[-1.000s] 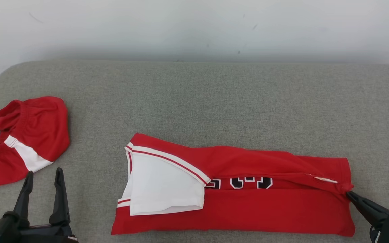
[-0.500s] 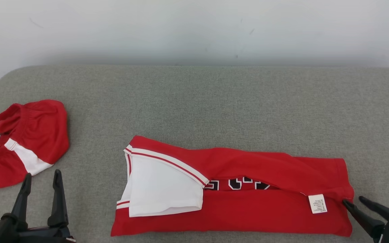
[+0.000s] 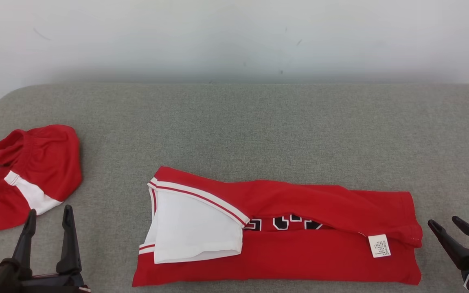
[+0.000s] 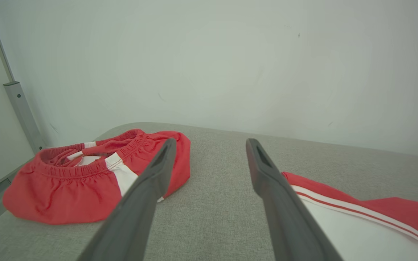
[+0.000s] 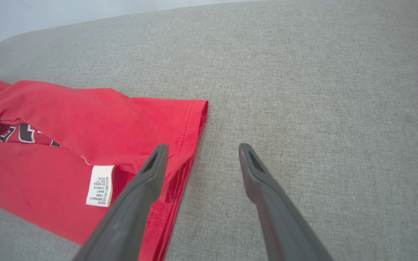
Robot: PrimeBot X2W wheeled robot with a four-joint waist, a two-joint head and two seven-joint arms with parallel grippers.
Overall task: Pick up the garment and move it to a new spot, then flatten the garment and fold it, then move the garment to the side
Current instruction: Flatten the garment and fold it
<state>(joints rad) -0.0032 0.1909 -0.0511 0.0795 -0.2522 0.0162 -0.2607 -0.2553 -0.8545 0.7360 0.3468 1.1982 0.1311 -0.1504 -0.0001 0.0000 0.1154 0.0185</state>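
The worktop (image 3: 259, 130) is covered in grey woven fabric and has a rounded corner at 10 o'clock in the head view. Its far edge meets a plain white wall (image 3: 234, 36) that carries a few faint marks. In the left wrist view a grey metal post (image 4: 22, 112) stands against the wall at 9 o'clock. The garment (image 3: 299, 256), red with a white panel and black numerals, lies folded into a long band at 6 o'clock on the worktop, with a white label (image 3: 379, 245) near its right end. Red shorts (image 3: 43, 162) lie bunched at 9 o'clock, well apart from the garment. The left pincer (image 3: 50, 210) is at 7 o'clock, fingers apart and empty. The right pincer (image 3: 443, 221) is at 4 o'clock, just beside the garment's right hem, fingers apart and gripping nothing.
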